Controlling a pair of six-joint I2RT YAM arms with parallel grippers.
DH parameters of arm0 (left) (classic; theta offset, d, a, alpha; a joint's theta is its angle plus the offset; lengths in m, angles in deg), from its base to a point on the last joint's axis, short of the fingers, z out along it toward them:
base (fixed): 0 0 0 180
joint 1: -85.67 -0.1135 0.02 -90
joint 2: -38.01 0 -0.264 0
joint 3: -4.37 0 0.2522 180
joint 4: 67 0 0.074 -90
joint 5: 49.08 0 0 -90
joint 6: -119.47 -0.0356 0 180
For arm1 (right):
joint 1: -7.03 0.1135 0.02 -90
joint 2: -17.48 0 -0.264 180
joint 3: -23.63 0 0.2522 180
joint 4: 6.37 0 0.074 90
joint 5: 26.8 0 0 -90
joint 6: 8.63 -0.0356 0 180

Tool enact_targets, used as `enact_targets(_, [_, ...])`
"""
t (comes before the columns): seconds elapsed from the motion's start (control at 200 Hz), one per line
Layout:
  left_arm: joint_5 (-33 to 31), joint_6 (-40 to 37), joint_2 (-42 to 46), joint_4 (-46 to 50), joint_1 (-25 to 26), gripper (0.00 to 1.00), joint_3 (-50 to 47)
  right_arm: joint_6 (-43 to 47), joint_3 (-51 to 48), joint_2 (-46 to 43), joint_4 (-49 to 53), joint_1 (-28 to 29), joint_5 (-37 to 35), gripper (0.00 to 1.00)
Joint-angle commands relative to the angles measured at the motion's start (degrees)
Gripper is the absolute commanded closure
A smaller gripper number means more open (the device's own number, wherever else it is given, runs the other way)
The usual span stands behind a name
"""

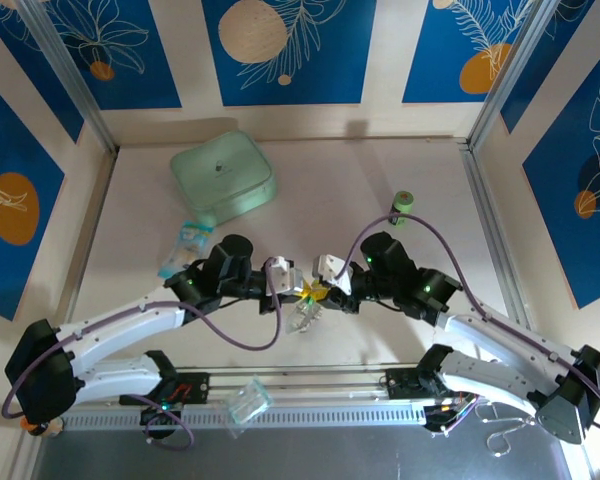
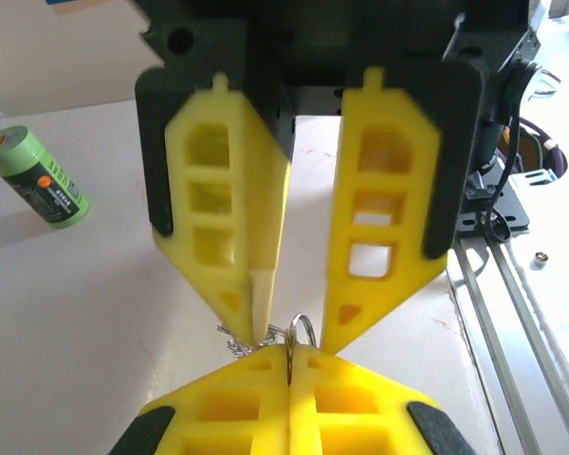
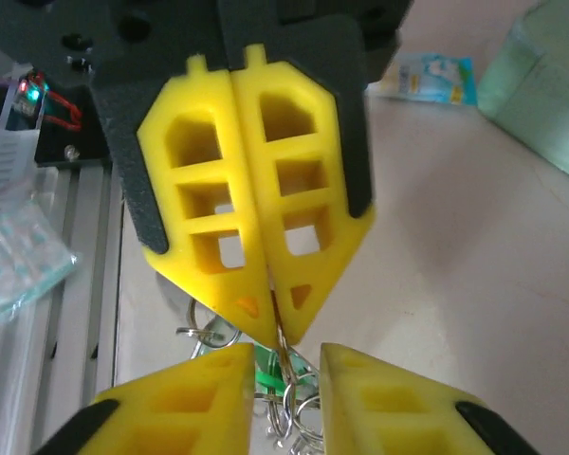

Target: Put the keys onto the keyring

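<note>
Both grippers meet tip to tip over the middle of the table. My left gripper point(image 1: 302, 289) is shut on a thin silver ring of the keyring point(image 2: 302, 330), which stands upright between its yellow fingertips point(image 2: 256, 379). A twisted bit of beaded chain point(image 2: 232, 339) hangs just left of it. My right gripper point(image 3: 286, 355) faces the left one, jaws apart, with ring loops point(image 3: 302, 417) and a key's small green head point(image 3: 270, 377) in the gap. A bunch of silver metal point(image 1: 308, 315) dangles below the two grippers. I cannot make out the pale silver key.
A mint-green box point(image 1: 224, 173) stands at the back left and a green can point(image 1: 402, 207) at the back right. A blue packet point(image 1: 185, 243) lies beside the left arm. A clear blister pack point(image 1: 247, 402) rests on the metal rail point(image 1: 320, 380) at the near edge.
</note>
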Motion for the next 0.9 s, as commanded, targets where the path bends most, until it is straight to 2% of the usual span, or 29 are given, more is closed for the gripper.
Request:
enact_targets(0.0, [-1.55,5.37,2.53,-9.73,0.31,1.00,-3.98,-7.39,-4.30,-2.92,-10.71,-0.63,3.74,0.69])
enact_targets(0.275, [-0.28,11.75,4.48,-22.05,0.17,1.00,-9.71,-8.54,-8.19,-3.96,-12.78,-0.98,3.29,0.69])
enact_targets(0.49, [2.31,13.53,4.37,-25.10,-0.27,1.00,-10.41,-7.95,-8.26,-3.37,-14.65,-1.24,4.63,0.73])
enact_targets(0.59, [2.93,14.01,4.20,-25.71,-0.32,1.00,-10.50,-7.71,-8.08,-3.21,-15.25,-1.32,5.33,0.80])
enact_targets(0.715, [3.87,13.95,4.28,-25.77,-0.54,1.00,-10.38,-7.19,-7.56,-3.27,-14.91,-1.59,6.81,1.00])
enact_targets(0.82, [3.41,9.52,4.72,-18.62,-0.67,1.00,-8.17,-5.95,-6.28,-3.27,-12.33,-1.68,6.82,1.00])
enact_targets(0.87, [2.40,6.58,4.66,-13.20,-0.67,0.82,-6.36,-4.54,-4.88,-3.05,-9.20,-1.66,6.50,1.00])
enact_targets(0.895, [2.03,4.89,4.56,-10.72,-0.63,0.77,-5.49,-3.69,-3.95,-2.84,-7.46,-1.59,6.23,1.00])
